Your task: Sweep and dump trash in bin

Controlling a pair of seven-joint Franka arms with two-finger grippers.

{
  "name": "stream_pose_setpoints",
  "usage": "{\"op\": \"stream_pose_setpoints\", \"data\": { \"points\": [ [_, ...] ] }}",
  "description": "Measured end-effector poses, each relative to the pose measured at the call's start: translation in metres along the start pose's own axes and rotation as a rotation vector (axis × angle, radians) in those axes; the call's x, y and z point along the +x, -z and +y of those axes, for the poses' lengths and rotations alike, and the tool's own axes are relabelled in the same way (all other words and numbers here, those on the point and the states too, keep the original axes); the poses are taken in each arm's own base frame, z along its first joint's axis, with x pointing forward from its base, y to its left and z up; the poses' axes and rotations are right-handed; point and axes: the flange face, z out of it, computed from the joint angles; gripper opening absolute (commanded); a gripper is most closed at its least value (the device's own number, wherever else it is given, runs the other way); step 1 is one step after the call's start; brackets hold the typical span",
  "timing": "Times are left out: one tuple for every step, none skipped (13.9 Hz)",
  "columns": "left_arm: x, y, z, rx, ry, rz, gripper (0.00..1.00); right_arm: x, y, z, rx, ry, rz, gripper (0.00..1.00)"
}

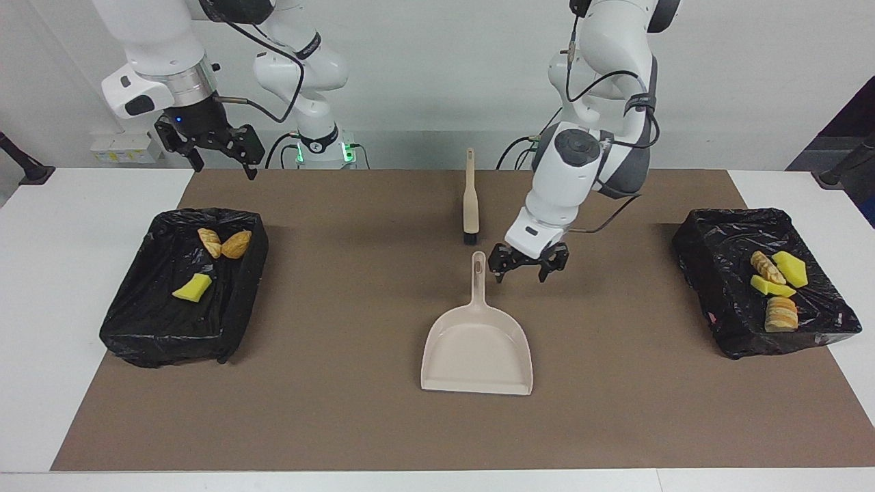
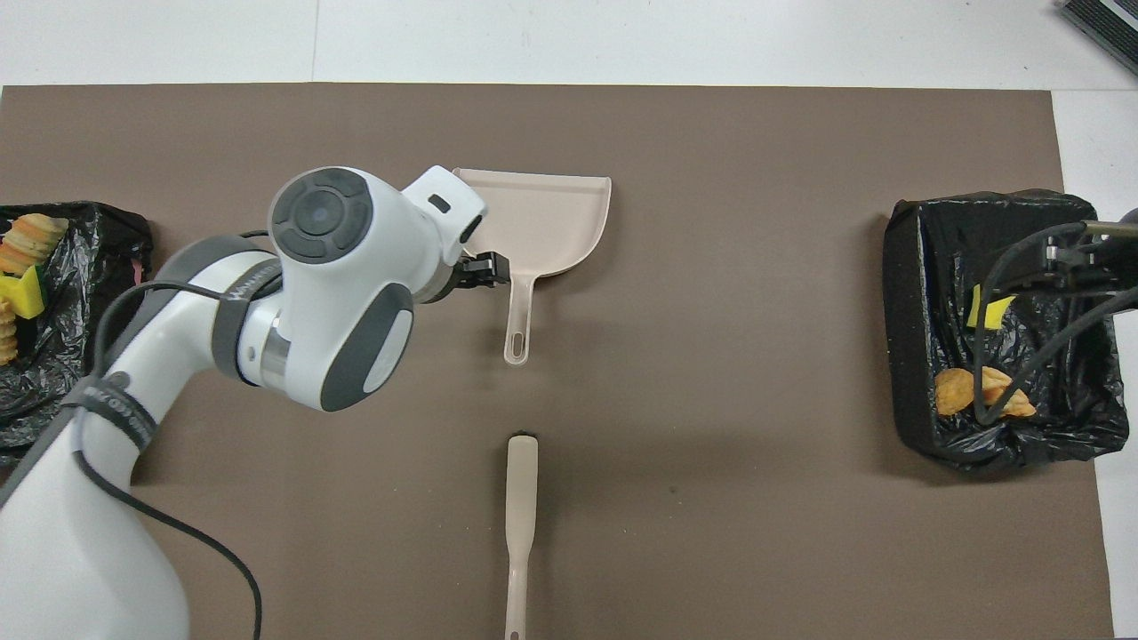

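Facing view: the left gripper (image 1: 528, 268) hangs wide and empty beside the dustpan (image 1: 477, 345) handle; the right gripper (image 1: 217, 156), spread, waits above a bin (image 1: 137, 328) holding trash (image 1: 193, 288). Overhead view: more trash (image 2: 20, 267) lies in the other bin (image 2: 98, 373); the brush (image 2: 520, 498) lies nearer the robots than the dustpan.

Smooth beige plastic on the dustpan (image 1: 476, 348) and brush (image 1: 470, 205). Matt brown paper-like mat (image 1: 342, 410) over a glossy white surface (image 1: 68, 225). Crinkled shiny black plastic lining both bins (image 1: 174, 328). Porous sponge and crusty bread-like trash (image 1: 779, 283).
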Motion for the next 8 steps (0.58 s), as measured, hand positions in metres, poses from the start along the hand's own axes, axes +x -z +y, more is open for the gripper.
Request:
{"op": "stream_pose_setpoints", "data": {
  "points": [
    [0.004,0.014,-0.018,0.009,-0.005,-0.006,1.00,0.000,0.000,0.002,0.000,-0.003,0.000,1.00],
    [0.007,0.031,-0.040,0.020,-0.023,-0.020,1.00,0.000,0.000,0.002,0.000,-0.004,0.000,1.00],
    [0.009,0.047,-0.064,0.032,-0.051,-0.038,1.00,0.000,0.000,0.002,0.000,-0.005,0.000,1.00],
    [0.009,0.063,-0.089,0.041,-0.078,-0.056,1.00,0.000,0.000,0.002,0.000,-0.005,0.000,1.00],
    [0.009,0.077,-0.111,0.047,-0.103,-0.072,1.00,0.000,0.000,0.002,0.000,-0.005,0.000,1.00],
    [0.007,0.088,-0.130,0.052,-0.123,-0.088,1.00,0.000,0.000,0.002,0.000,-0.005,0.000,1.00],
    [0.006,0.096,-0.147,0.054,-0.140,-0.101,1.00,0.000,0.000,0.002,0.000,-0.005,0.000,1.00],
    [0.005,0.103,-0.161,0.056,-0.157,-0.112,1.00,0.000,0.000,0.002,0.000,-0.005,0.000,1.00]
  ]
}}
